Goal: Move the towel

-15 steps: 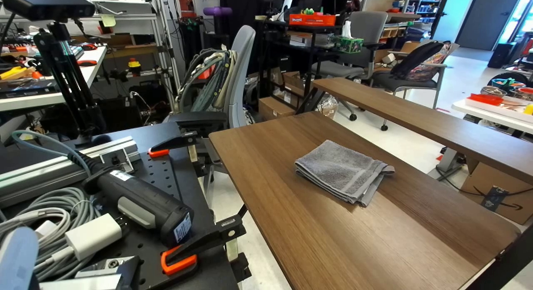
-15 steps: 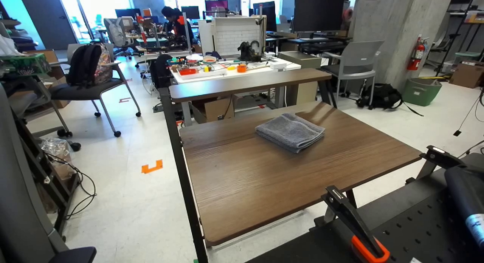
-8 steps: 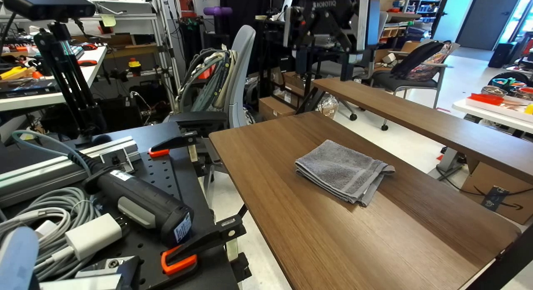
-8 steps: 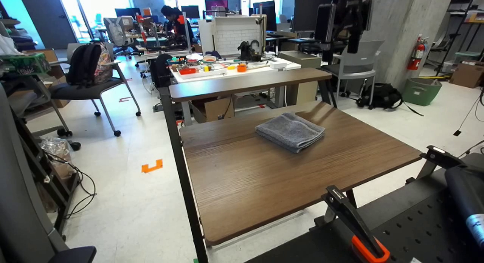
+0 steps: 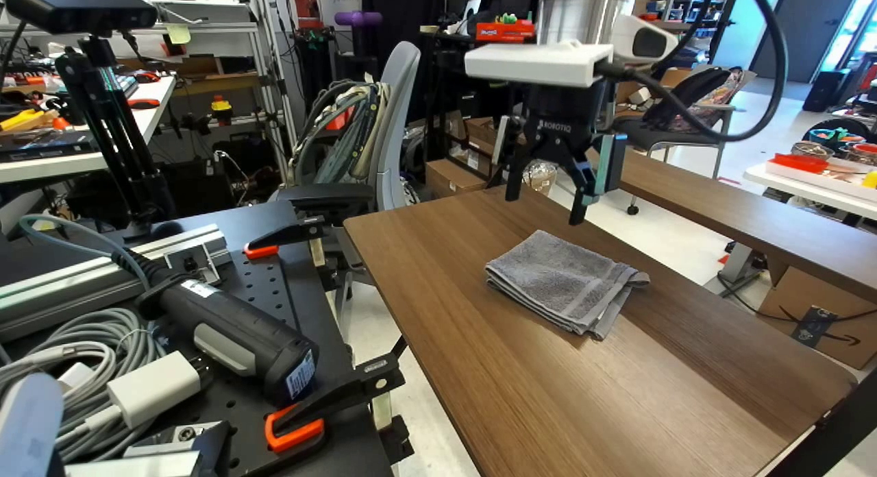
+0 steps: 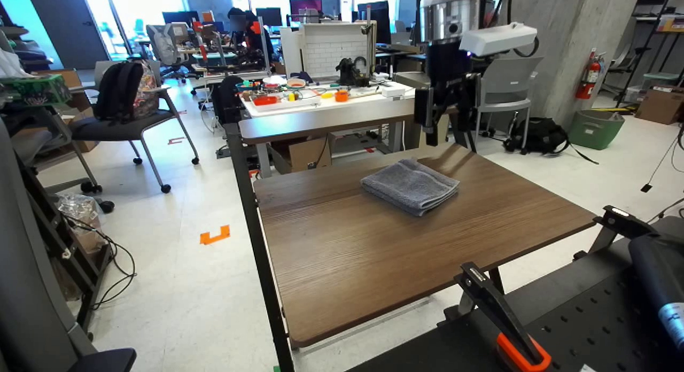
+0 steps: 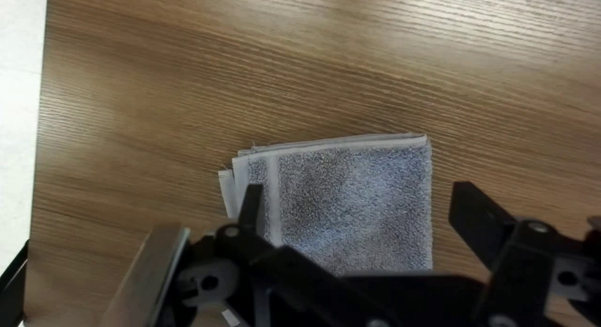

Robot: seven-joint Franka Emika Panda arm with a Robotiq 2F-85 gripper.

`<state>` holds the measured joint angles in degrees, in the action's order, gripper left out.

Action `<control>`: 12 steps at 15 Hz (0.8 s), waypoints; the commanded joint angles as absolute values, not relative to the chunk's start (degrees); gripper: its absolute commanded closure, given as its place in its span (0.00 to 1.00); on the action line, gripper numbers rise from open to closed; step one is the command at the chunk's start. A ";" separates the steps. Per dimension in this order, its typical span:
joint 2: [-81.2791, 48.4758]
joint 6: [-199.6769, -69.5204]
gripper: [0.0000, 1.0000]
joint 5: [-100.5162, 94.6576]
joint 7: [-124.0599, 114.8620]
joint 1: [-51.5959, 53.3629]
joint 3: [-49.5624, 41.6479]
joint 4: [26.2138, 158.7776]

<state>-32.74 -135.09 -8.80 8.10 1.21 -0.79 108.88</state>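
The towel is a folded grey cloth with layered edges, lying flat on the brown wooden table in both exterior views [image 5: 562, 282] [image 6: 409, 186]. In the wrist view the towel [image 7: 350, 195] shows below the jaws, its near part hidden by the gripper. My gripper [image 5: 545, 204] is open and empty, pointing down. In an exterior view the gripper [image 6: 445, 137] hangs above the table's far part, above and apart from the towel. In the wrist view the gripper [image 7: 358, 188] has its fingertips wide apart, one overlapping the towel's left edge, the other past its right edge.
The table [image 5: 438, 285] has a raised wooden shelf [image 5: 726, 210] along one long side and a black post [image 6: 251, 227] at a corner. A black perforated bench [image 5: 260, 285] with orange-tipped clamps [image 5: 294, 429], a black tool [image 5: 233, 333] and cables stands beside it.
A second ago the arm was out of both exterior views. It has come in from the top and moved down toward the table. The towel has not moved.
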 commanded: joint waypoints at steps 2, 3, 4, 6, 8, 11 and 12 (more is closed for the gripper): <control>-42.41 -137.29 0.00 -9.44 7.81 1.20 -0.72 100.81; -43.74 -137.47 0.00 -9.20 8.08 1.05 -0.59 99.74; -43.97 -137.53 0.00 -9.66 7.06 1.58 -1.21 99.29; -43.03 -137.08 0.00 -9.09 7.87 1.08 -0.68 101.20; -43.76 -137.08 0.00 -9.11 7.86 1.08 -0.74 100.19; -43.67 -138.43 0.00 -9.35 7.70 1.15 -0.89 100.66; -43.79 -138.71 0.00 -9.45 7.81 1.13 -0.90 100.89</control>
